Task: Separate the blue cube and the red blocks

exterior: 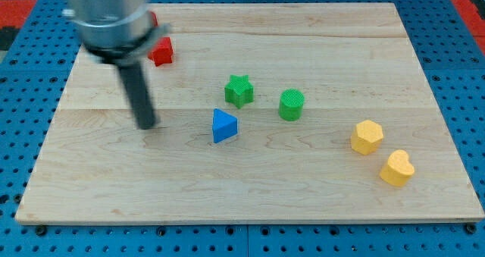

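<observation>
My tip [146, 125] rests on the wooden board [250, 189] at the view's left. A red block [161, 51] lies above it near the board's top left, partly hidden by the arm's body; a second red piece [153, 19] peeks out higher up beside the arm. No blue cube shows; it may be hidden behind the arm. A blue triangular block [223, 126] lies to the right of my tip, well apart from it.
A green star block [239, 90] and a green cylinder [291, 104] sit near the board's middle. Two yellow blocks, one hexagon-like [367, 136] and one heart-shaped [397, 168], lie at the right. Blue pegboard [462, 75] surrounds the board.
</observation>
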You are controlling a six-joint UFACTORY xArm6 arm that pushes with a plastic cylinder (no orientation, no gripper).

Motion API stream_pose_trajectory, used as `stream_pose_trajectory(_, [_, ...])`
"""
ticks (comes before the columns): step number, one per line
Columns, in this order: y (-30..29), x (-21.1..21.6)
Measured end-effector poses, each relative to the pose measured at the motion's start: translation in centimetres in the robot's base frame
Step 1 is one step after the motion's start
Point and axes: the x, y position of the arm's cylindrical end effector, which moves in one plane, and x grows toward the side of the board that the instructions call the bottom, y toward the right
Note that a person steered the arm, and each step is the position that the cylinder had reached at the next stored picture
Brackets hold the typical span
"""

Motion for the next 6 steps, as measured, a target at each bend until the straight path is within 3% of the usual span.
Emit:
stream_pose_trajectory(1, [-7.7,-8.2])
stream_pose_trajectory(2, [-9.2,-18.8])
stream_pose_trajectory(3, [-2.2,-27.6])
stream_pose_trajectory(5, [4.0,-12.1])
stream_pose_trajectory(6, [6.7,-7.4])
